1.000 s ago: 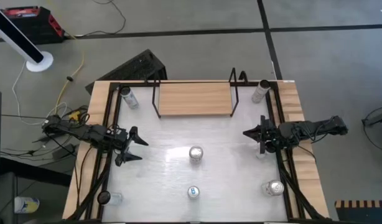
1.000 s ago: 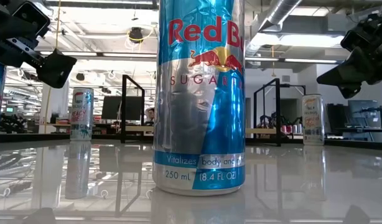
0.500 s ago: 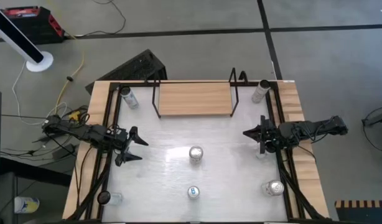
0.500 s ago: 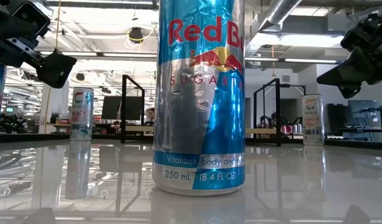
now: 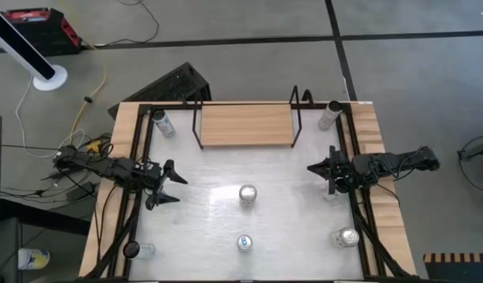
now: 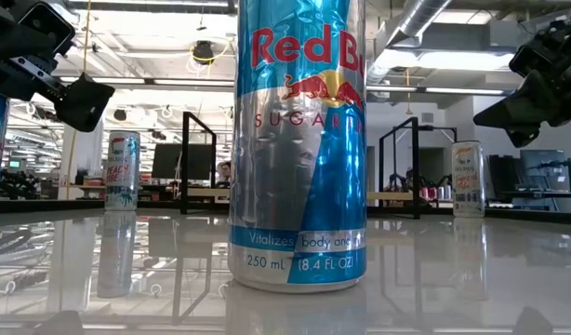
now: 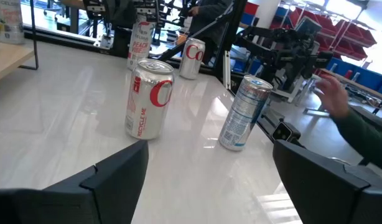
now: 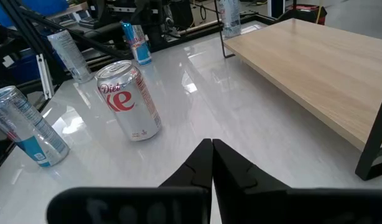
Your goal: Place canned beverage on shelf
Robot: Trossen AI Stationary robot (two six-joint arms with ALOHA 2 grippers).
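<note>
A: Looking down on the table, why did both arms hang back at the side edges?

B: It read as a waiting stance. The left gripper (image 5: 172,185) hovered over the table's left edge with its claw spread wide and nothing in it. The right gripper (image 5: 314,167) hovered over the right edge, its fingers pinched together on nothing. Neither touched a can, so I judged that no pick had begun.

A: Where was the drink to be placed?

B: Several cans stood loose on the white table (image 5: 296,228). The Diet Coke can (image 5: 247,194) stood near the middle, between the two grippers, and seemed the likeliest pick. A slim Red Bull can (image 5: 244,243) stood nearer the front edge, another can (image 5: 346,237) sat at the front right, and two more, the back-left can (image 5: 162,123) and the back-right can (image 5: 329,115), stood at the rear corners.

A: And the shelf?

B: The shelf (image 5: 245,124) sat at the back centre with its wooden board bare, well apart from the middle can.

A: Which way did that can point?

B: Upright, its long axis vertical and its pull-tab top facing up. A sideways grasp around its body looked the natural approach
</note>
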